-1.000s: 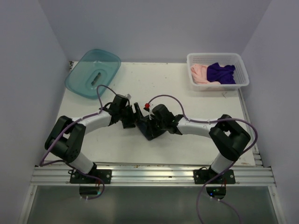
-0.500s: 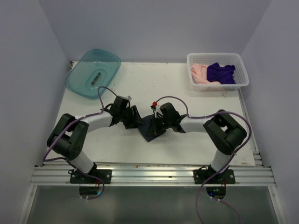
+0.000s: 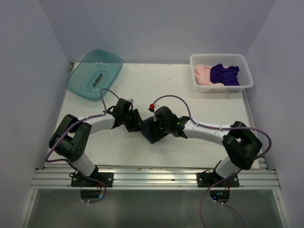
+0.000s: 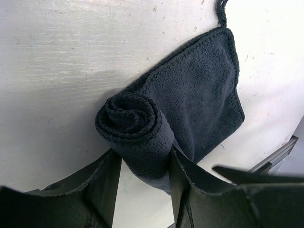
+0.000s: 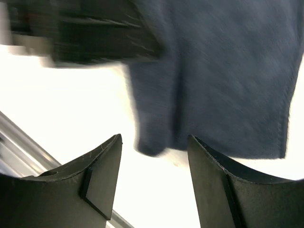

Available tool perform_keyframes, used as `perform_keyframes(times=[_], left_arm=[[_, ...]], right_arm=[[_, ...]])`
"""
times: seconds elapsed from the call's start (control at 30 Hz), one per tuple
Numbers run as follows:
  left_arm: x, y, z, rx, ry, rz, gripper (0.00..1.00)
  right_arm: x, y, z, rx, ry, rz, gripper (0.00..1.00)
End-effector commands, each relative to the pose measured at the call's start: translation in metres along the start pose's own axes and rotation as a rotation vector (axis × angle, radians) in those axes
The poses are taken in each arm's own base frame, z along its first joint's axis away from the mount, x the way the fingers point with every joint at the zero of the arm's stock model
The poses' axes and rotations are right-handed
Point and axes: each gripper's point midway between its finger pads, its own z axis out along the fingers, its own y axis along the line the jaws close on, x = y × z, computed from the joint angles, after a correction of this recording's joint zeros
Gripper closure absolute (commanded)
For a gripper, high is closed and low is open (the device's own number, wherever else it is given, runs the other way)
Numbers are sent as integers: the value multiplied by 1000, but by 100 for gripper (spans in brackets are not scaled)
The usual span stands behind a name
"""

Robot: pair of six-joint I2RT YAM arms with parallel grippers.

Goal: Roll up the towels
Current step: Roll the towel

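Table bears slate-blue towel, roll within left hand.

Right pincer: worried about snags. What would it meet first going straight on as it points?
Likely the dark slate-blue towel, just ahead of the open right pincer; blur leaves depth unsure.

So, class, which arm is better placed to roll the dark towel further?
Left. The left gripper clasps the rolled end of the dark towel; the right gripper hangs open above its flat part, gripping nothing.
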Motion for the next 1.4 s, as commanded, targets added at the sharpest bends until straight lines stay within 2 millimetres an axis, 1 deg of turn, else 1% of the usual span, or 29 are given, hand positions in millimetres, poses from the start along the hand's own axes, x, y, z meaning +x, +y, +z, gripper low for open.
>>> perform_keyframes(times=[0.0, 0.03, 0.07, 0.1, 0.13, 0.17, 0.2, 0.23, 0.3, 0.33, 0.37, 0.43, 0.53, 0.77, 0.83, 0.97, 1.03, 1.07, 1.1, 1.13, 1.17, 1.2, 1.23, 1.27, 1.33, 1.37], left_arm=[[-5, -4, 2, -7, -12, 5, 53], [-5, -4, 2, -6, -11, 5, 53], [-5, -3, 3, -8, -11, 0, 53], [-4, -3, 3, -8, -9, -1, 53], [-4, -2, 3, -11, -8, -4, 53], [-4, -2, 3, -10, -8, -4, 53], [-3, -1, 4, -13, -5, -5, 53], [-2, 0, 4, -14, -4, -7, 53], [0, 1, 5, -15, 3, -9, 53], [-1, 0, 5, -14, 2, -9, 53], [-1, 1, 4, -14, 2, -10, 53], [-1, 0, 4, -13, 1, -7, 53], [-1, 0, 5, -13, 3, -7, 53], [-1, -1, 3, -10, 3, -6, 53], [-1, -2, 2, -7, 1, -9, 53], [-3, -4, 2, -3, -1, -9, 51], [-3, -5, 1, -2, 0, -9, 49], [-4, -6, 0, 2, -3, -7, 48], [-3, -7, 0, 3, -1, -6, 43], [-3, -7, -1, 5, 1, -4, 40], [-3, -8, -2, 6, 0, -1, 37], [-5, -11, -4, 11, -3, 3, 30], [-6, -11, -6, 9, -4, 4, 27], [-9, -15, -11, 19, -17, 13, 25], [-13, -18, -16, 29, -32, 18, 18], [-16, -22, -21, 41, -46, 27, 15]], right_arm=[[-30, 6, -18, 246, -104, -237, 39], [-29, 7, -19, 286, -97, -293, 39], [-33, 25, -18, 286, -114, -347, 39], [-33, 29, -18, 308, -118, -385, 40], [-31, 21, -14, 406, -114, -439, 40], [-38, 31, -14, 426, -130, -499, 40], [-33, 40, -13, 448, -131, -551, 40], [-29, 33, -7, 512, -111, -601, 40], [-26, 39, -3, 534, -118, -641, 41], [-25, 39, -1, 542, -121, -650, 41], [-24, 35, 1, 568, -123, -655, 42], [-24, 33, 4, 582, -131, -658, 42], [-19, 27, 11, 597, -122, -672, 43], [-2, 17, 28, 597, -88, -679, 45], [2, 16, 34, 588, -82, -672, 46], [10, 11, 40, 592, -72, -664, 55], [10, 11, 41, 587, -78, -652, 68], [10, 10, 41, 585, -80, -645, 72], [9, 11, 40, 579, -83, -639, 79], [9, 11, 41, 569, -88, -618, 83], [9, 10, 39, 538, -80, -594, 85], [10, 10, 40, 504, -76, -566, 87], [7, 14, 40, 461, -93, -526, 87], [9, 12, 38, 403, -76, -482, 89], [4, 14, 36, 332, -96, -416, 90], [7, 4, 35, 315, -81, -383, 90]])
